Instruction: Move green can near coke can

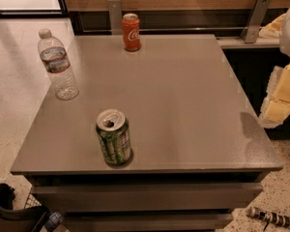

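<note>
The green can (113, 137) stands upright near the front edge of the grey table (183, 95), left of centre, its silver top opened. The coke can (131, 32) stands upright at the table's far edge, left of centre, well apart from the green can. My gripper (279, 105), cream and yellow, hangs at the right edge of the view, beside the table's right side and far from both cans. It holds nothing that I can see.
A clear plastic water bottle (58, 65) stands at the table's left edge. A wooden wall with metal brackets (255, 18) runs behind the table. A black object (9, 211) lies on the floor at the front left, a striped one (273, 218) at the front right.
</note>
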Controlling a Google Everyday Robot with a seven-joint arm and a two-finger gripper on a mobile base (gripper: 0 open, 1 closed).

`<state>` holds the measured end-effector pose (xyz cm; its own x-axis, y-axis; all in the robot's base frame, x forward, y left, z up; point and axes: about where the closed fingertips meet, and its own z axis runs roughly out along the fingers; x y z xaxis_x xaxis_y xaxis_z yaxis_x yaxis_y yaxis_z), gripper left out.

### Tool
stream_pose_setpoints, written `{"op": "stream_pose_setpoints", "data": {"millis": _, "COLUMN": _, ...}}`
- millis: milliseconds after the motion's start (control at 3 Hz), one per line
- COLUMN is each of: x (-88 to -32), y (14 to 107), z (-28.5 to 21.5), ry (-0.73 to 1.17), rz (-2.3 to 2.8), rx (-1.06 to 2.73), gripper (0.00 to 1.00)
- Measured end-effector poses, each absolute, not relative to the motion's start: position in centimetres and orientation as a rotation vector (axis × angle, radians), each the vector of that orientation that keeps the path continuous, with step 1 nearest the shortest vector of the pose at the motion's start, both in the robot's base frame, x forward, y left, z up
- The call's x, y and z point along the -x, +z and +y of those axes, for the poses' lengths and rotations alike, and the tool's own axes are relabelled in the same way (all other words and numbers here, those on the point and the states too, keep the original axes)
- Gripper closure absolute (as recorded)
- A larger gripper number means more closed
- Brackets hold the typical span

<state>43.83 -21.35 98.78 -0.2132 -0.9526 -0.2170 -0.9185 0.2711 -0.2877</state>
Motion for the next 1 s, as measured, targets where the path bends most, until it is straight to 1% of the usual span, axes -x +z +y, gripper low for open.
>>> {"op": "stream_pose_setpoints", "data": {"millis": 333, "x": -43.8, "y": 98.8, "z": -21.3, "ry": -0.136, "rz": 2.2, "rx": 1.703, "gripper": 0.0}}
{"op": "stream_pose_setpoints", "data": {"millis": 667, "x": -43.8, "y": 98.2, "z": -20.5, "ry": -0.054, "rz": 2.138, "rx": 1.685, "gripper": 0.0}}
{"op": "stream_pose_setpoints", "data": {"millis": 1000, "x": -44.8, "y": 94.8, "z": -20.1, "ry": 0.094, "rz": 2.009, "rx": 1.643, "gripper": 0.0}}
